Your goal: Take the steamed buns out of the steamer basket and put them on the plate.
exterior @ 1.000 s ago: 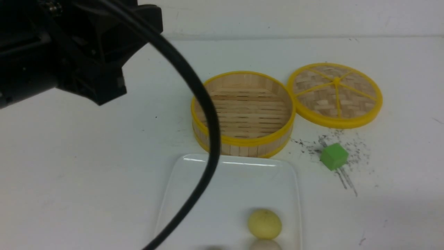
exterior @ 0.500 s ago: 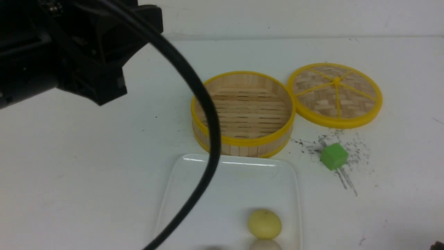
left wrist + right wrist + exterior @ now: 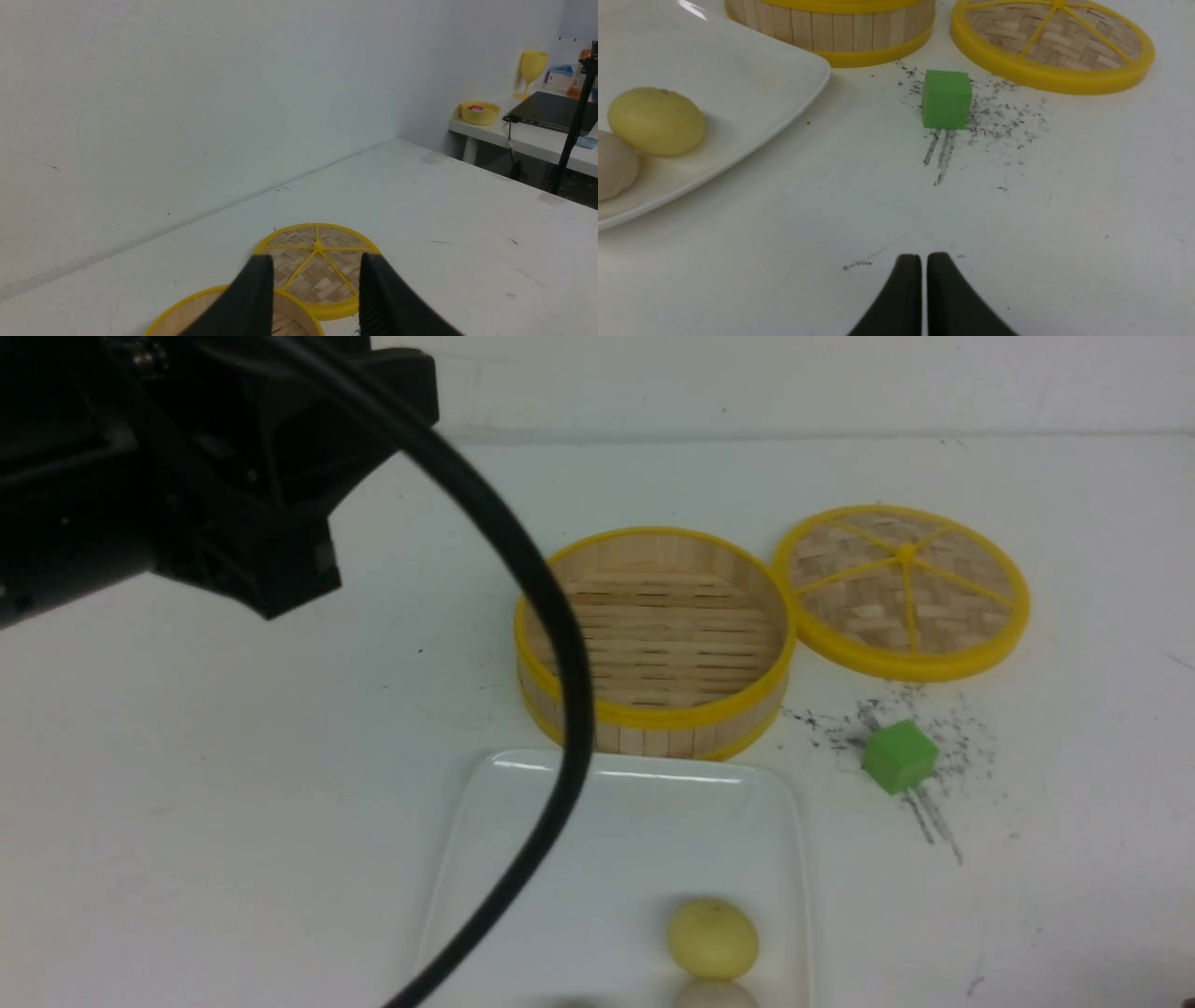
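White table (image 3: 187, 803) runs back to a plain wall, with lots of bare space. The left gripper (image 3: 315, 261) hangs up high with its fingers apart and nothing in them. Below and ahead of it are the steamer basket (image 3: 653, 714) rim and the woven lid (image 3: 904, 590), side by side.

The right gripper (image 3: 923, 257) sits low over the table. Its fingers are almost pressed together and hold nothing. Straight ahead of it, past open table, stands the green cube (image 3: 947, 99) among dark scratch marks. Off toward the left arm's side lies the plate (image 3: 738, 84), its far edge just beside the basket wall. The yellow bun (image 3: 656, 121) and an off-white bun (image 3: 614, 165) rest on the plate, touching each other, near its edge.
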### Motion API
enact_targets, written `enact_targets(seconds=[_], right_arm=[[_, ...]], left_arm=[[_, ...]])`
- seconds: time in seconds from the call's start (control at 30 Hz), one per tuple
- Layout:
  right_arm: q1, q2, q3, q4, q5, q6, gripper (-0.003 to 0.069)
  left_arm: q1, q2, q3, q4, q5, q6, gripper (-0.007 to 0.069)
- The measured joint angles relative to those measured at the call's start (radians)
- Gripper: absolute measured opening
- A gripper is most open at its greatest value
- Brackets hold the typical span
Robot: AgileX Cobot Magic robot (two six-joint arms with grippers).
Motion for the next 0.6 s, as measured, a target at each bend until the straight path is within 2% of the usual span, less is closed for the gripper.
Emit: enact_targets(seconds=[0.5, 0.6], right_arm=[[-0.002, 0.000, 0.000, -0.003, 0.000, 0.001, 0.0065], [-0.031, 0.000, 0.000, -0.003, 0.000, 0.001, 0.0069]], left_arm=[[0.000, 0.000, 0.000, -0.001, 0.000, 0.000, 0.0288], [0.000, 0.000, 0.000, -0.001, -0.001, 0.000, 0.0288]])
